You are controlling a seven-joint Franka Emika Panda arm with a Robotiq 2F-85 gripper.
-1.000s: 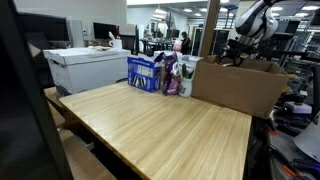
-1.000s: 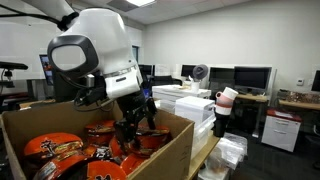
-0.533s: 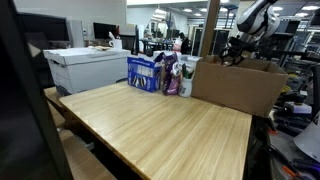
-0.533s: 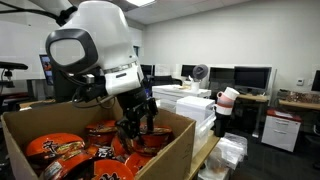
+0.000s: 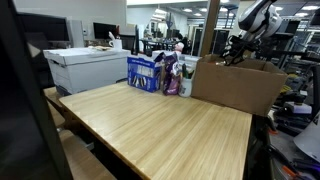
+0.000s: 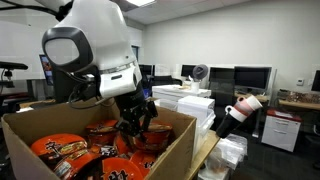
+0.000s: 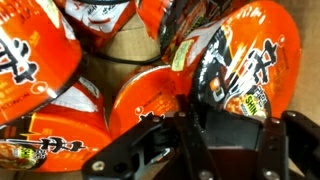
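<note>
Hovering over orange noodle bowls (image 7: 240, 70) in cardboard box (image 6: 176, 152), gripper (image 6: 135, 130): spread cannot tell; lettering illegible.

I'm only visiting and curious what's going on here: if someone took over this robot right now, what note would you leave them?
Gripper: down inside the box, just above the bowls. It seems to hold nothing; open or shut is unclear.
Things: orange noodle bowls fill the box. The wrist view shows one bowl right below the gripper.
Done: the arm has reached into the box.
Left: no bowl is gripped or lifted yet, and none shows on the table.
</note>
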